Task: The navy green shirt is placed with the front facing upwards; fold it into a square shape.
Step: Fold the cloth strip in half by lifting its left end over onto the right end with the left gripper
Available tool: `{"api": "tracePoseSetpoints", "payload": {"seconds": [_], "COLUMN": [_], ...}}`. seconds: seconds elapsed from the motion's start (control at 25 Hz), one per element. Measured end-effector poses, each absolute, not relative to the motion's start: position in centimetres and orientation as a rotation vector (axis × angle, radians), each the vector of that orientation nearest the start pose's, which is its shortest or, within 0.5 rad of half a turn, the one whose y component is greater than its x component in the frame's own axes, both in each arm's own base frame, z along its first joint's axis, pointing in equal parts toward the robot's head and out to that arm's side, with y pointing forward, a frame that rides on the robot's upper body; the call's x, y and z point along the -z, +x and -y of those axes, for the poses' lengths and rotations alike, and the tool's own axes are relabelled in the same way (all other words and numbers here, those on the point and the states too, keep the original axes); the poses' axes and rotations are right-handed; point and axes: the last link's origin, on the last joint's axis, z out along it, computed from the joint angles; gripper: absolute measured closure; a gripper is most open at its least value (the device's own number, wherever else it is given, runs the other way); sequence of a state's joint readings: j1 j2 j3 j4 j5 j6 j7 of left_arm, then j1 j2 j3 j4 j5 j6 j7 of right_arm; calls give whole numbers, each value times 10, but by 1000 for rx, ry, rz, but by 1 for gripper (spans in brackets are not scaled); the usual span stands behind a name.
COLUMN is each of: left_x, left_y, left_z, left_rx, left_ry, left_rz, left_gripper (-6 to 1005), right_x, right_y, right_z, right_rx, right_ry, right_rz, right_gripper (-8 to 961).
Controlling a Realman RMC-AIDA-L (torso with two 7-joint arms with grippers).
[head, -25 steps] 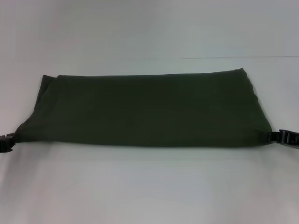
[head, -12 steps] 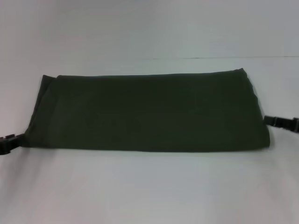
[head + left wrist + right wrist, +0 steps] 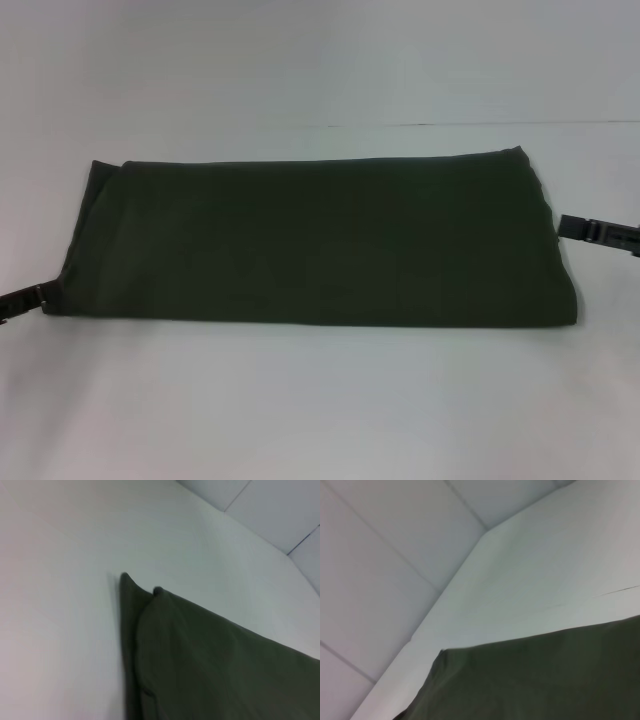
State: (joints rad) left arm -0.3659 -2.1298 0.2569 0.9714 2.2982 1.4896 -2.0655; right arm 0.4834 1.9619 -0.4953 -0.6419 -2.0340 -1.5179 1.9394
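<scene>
Two grippers frame the work, and we cannot tell how either pair of jaws stands. Our left gripper (image 3: 20, 300) now sits just over the near left corner of the cloth, drawn up and slightly inward since a second ago, when it reached that corner. Our right gripper (image 3: 598, 231) has risen along the right edge and hangs just beside it, apart from the fabric. Between them lies the dark olive-green cotton shirt (image 3: 320, 240), folded into a long flat band on the white table (image 3: 320, 400), lettering hidden. We judge both corners released, the lengthwise fold finished; folding the band's ends inward remains.
</scene>
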Motion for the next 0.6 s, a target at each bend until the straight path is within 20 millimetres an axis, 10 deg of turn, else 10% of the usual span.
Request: {"api": "tracePoseSetpoints", "payload": {"seconds": [0.24,0.6], "left_x": [-71,-56], "left_y": [-354,-351], "left_z": [-291,-307], "left_rx": [618,555], "left_ry": [-1949,-1856], "left_rz": [1686,1856], "left_gripper": [132,125], "right_x": [-71,-72], "right_y": [303,293], "right_z": [-348,-359], "right_rx": [-770,-751], "right_ry": [-2336,-2367], "right_rz": [-1372,-1329], "right_gripper": [139,28]}}
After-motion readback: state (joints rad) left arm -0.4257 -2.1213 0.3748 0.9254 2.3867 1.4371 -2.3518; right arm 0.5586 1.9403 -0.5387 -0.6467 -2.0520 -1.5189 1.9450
